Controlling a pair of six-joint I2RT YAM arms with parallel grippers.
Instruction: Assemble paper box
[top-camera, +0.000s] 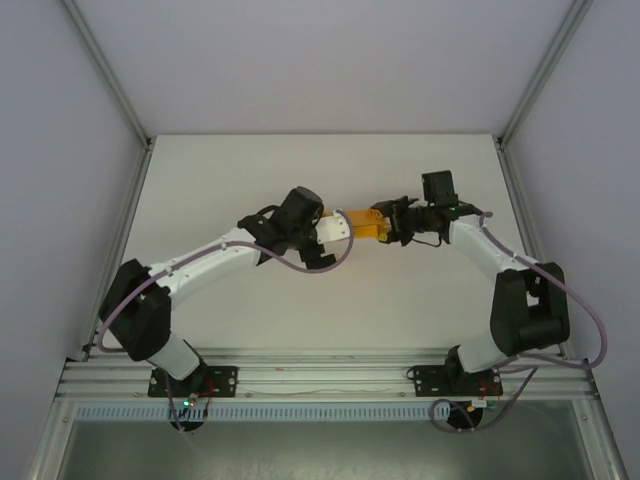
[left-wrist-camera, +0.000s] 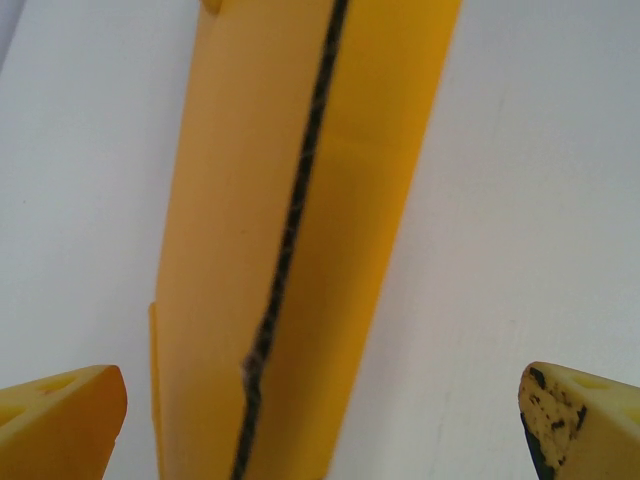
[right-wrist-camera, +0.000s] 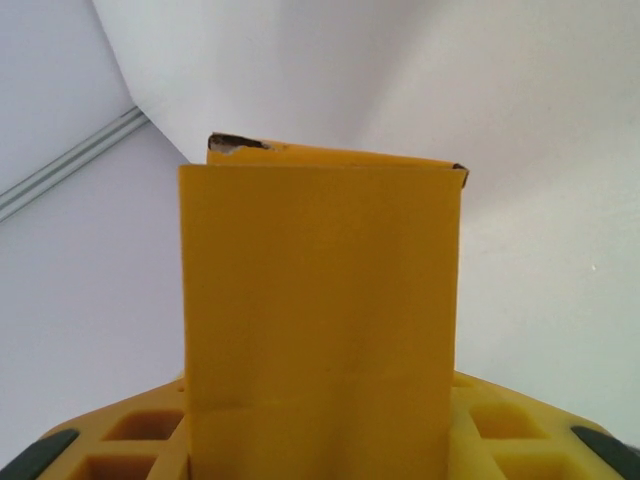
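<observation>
The orange paper box (top-camera: 365, 222) is held above the table's middle, between my two grippers. In the right wrist view its flat folded panel (right-wrist-camera: 320, 300) rises from between the yellow fingers (right-wrist-camera: 520, 440), with a frayed dark edge at the top. My right gripper (top-camera: 392, 226) (right-wrist-camera: 320, 455) is shut on it. In the left wrist view the paper box (left-wrist-camera: 300, 230) runs lengthwise between the fingertips (left-wrist-camera: 60, 420), with a dark seam down it. It lies closer to the left one. My left gripper (top-camera: 343, 228) (left-wrist-camera: 325, 425) is open around the box's other end, its fingers wide apart.
The white table (top-camera: 320, 170) is walled by grey panels on aluminium posts (top-camera: 110, 70). A metal rail (top-camera: 320, 380) carrying both arm bases runs along the near edge. Purple cables loop off both arms.
</observation>
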